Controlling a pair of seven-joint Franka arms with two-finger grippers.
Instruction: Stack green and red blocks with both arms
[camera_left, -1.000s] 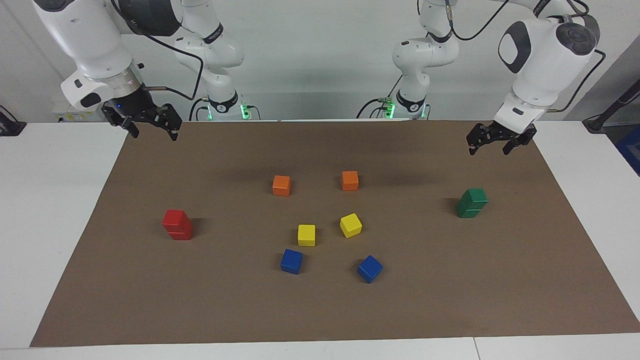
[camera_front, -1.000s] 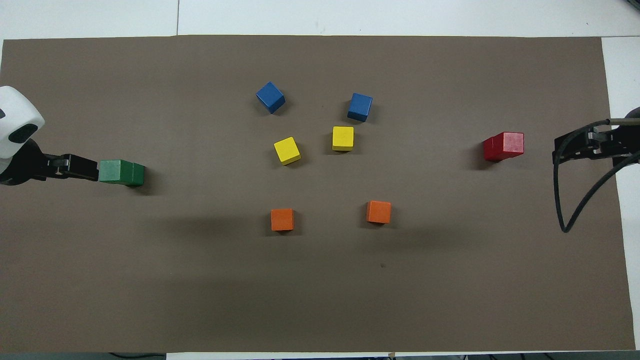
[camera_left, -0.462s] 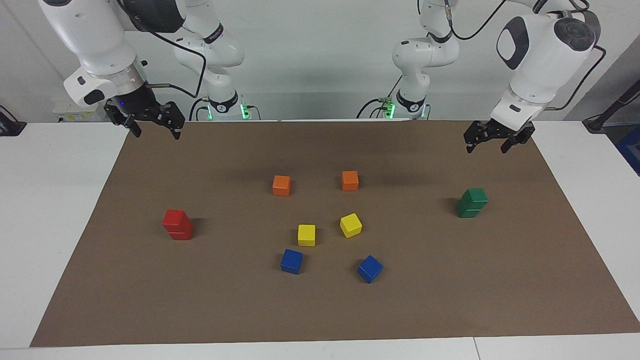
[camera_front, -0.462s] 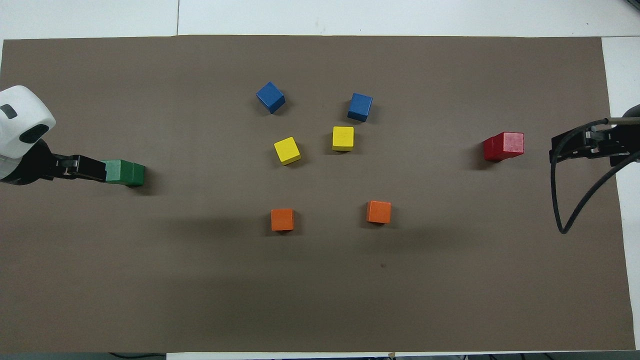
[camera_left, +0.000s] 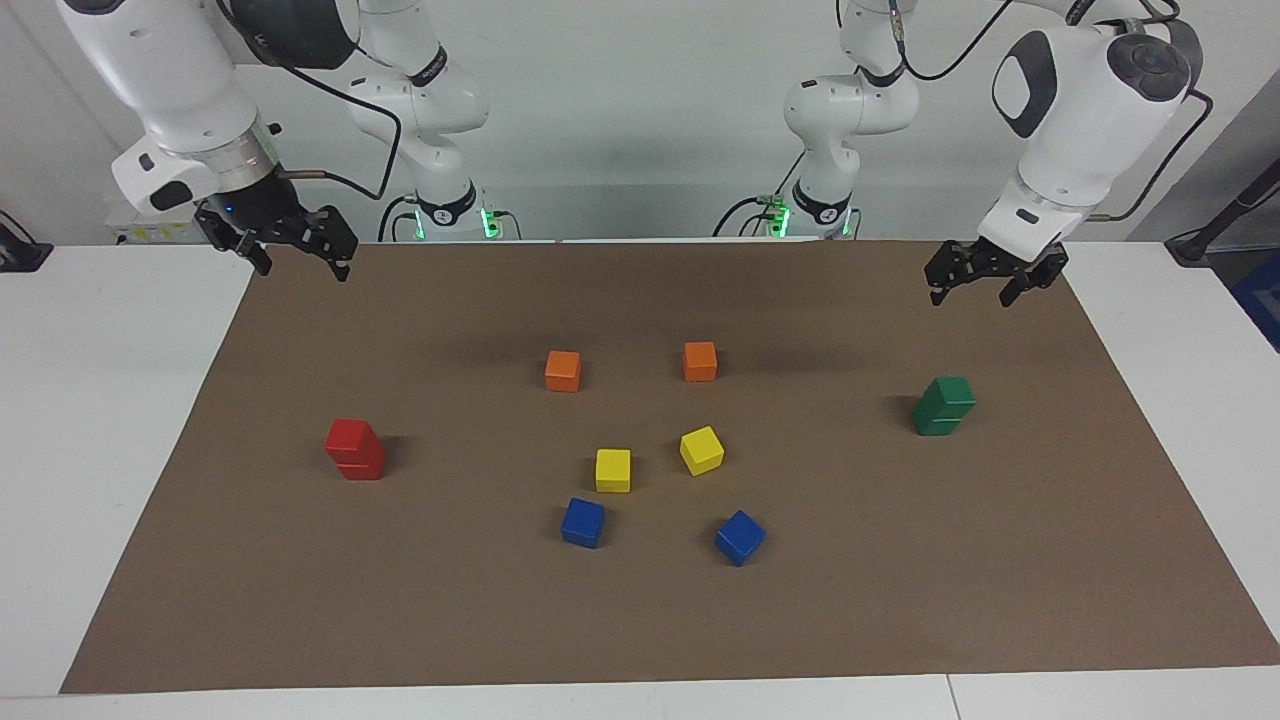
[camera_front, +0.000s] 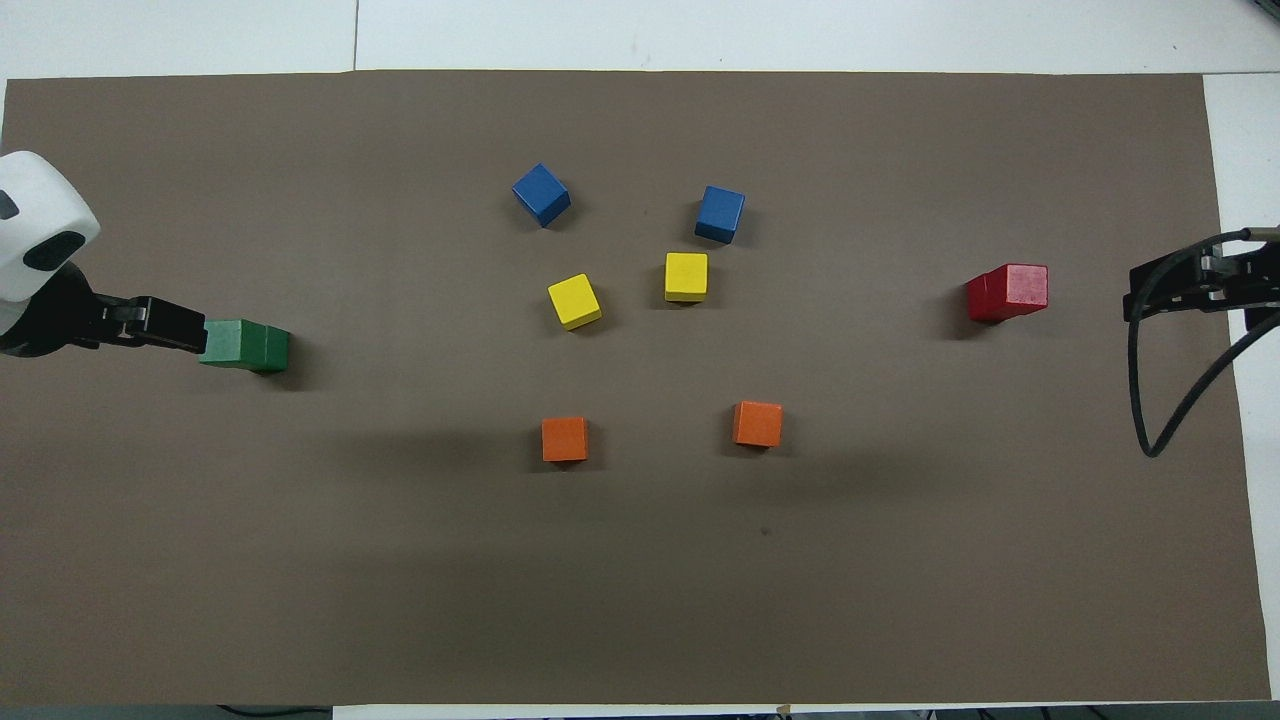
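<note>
Both my claws have hardly moved in the last moment. My left claw (camera_left: 965, 278) hangs spread and empty high over the table at my left arm's end, about midway between front and back; my right claw (camera_left: 292, 243) hangs the same way, empty, at my right arm's end, also about midway. Neither touches a block.

The green stack (camera_left: 943, 405) stands near the left-arm end of the brown mat (camera_left: 640, 620), one green cube squarely on the other. The red stack (camera_left: 355, 449) stands near the right-arm end, its top cube turned slightly against the lower one but seated. From above, my left claw seems to overlap the green stack (camera_front: 244, 345), yet the facing view shows it well clear.

I judge the stacking done, with only the retreat left.

In the middle of the mat lie two orange cubes (camera_left: 563, 370), two yellow cubes (camera_left: 613, 470) and two blue cubes (camera_left: 583, 522), all single and apart from both stacks. Nothing stands in my arms' way; the only risk I see is brushing a stack.
</note>
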